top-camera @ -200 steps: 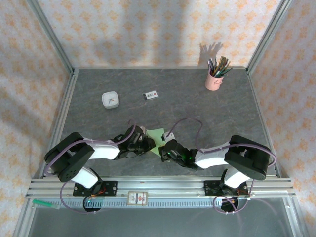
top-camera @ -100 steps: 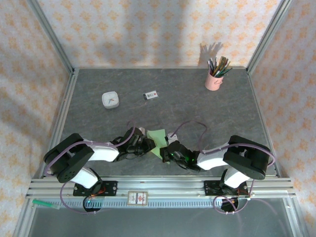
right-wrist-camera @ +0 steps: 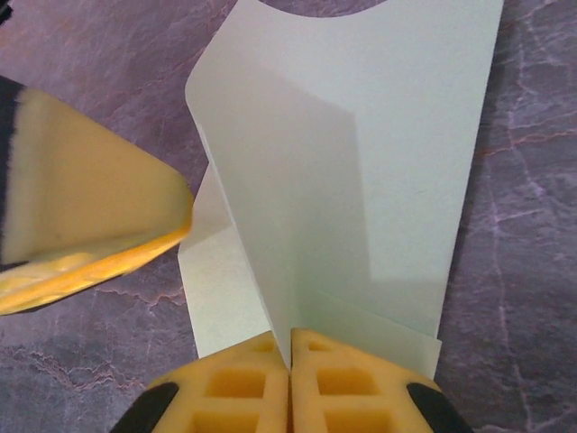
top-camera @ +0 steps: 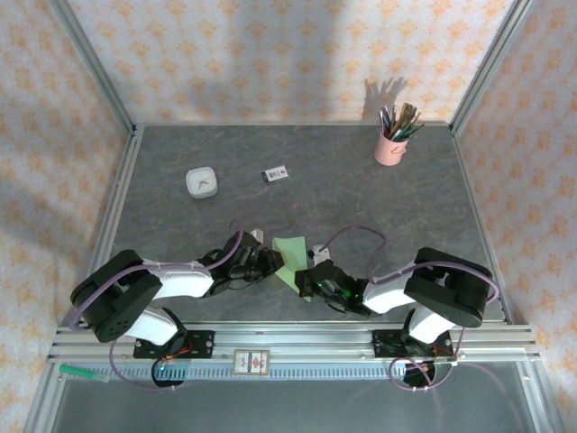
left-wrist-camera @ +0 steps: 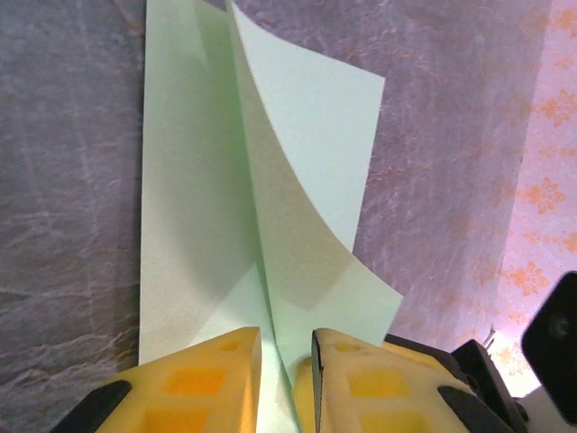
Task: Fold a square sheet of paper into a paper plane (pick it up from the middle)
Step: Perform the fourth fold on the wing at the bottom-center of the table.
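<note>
Clamping the thin creased sheet's (right-wrist-camera: 361,180) near edge, the right claw (right-wrist-camera: 289,356) is closed; left claw (left-wrist-camera: 287,352) straddles it, barely parted.

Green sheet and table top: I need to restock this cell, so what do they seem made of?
Green sheet: thin matte paper, pale green; it curls, holds a sharp crease and shows soft shadows across its layers. Table top: dark grey marbled surface with low sheen; real stone, laminate or a printed mat, the look leaves open.
</note>
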Available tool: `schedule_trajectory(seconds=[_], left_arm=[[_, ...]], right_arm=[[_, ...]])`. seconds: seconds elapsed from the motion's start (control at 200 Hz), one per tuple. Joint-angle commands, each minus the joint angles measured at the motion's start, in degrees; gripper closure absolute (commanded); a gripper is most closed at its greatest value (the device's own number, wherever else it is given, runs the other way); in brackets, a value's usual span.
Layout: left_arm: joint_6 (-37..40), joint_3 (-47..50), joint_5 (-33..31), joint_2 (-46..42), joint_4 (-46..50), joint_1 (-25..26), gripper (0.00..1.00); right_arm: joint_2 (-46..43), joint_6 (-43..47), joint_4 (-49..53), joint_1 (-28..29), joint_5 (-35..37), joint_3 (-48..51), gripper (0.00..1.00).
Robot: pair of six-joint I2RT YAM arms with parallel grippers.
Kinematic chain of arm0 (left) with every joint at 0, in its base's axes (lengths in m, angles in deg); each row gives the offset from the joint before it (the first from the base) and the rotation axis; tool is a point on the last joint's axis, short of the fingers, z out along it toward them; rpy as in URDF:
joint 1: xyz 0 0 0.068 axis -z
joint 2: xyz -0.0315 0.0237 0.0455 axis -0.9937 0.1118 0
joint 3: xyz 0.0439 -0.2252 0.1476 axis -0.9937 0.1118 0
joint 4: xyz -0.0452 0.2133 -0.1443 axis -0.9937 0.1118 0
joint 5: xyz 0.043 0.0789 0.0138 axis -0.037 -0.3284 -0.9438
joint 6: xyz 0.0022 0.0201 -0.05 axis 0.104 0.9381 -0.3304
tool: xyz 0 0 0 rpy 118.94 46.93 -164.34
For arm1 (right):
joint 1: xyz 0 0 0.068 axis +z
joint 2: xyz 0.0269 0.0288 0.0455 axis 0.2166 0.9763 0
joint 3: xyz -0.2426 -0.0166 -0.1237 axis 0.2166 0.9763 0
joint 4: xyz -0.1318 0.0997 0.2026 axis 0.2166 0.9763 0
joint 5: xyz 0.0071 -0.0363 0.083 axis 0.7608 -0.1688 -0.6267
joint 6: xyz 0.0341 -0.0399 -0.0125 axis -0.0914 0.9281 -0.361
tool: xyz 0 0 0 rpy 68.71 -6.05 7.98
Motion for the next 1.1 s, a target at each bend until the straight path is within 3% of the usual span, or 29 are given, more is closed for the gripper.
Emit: schedule_trajectory(seconds=[0.0,0.395,0.746,0.881,1.096], left_arm=[[3.06,-1.6,-1.08,-0.52,2.19,0.31,0.77],[5.46,-7.77,0.9,6.23,3.57,0.36,0.87],[0.14,-0.03,-3.73,-2.39,0.73,-1.94,0.93],[-0.28,2.53,-6.45,-6.75,4.25,-3.53,0.95],[0.86,2.79,-5.36,-7.88,5.36,-5.09,0.96]], right_arm=[[-0.85,-1.88,-2.15,-0.69,-0.07,2.78,0.92],[-1.24,-4.52,-14.0,-3.57,-4.5,8.68,0.97],[1.46,-1.87,-18.14,-5.28,-11.7,4.63,1.0],[4.37,-1.73,-19.38,-5.34,-13.64,2.65,1.0],[7.08,-3.76,-21.18,-5.35,-14.15,2.5,1.0]])
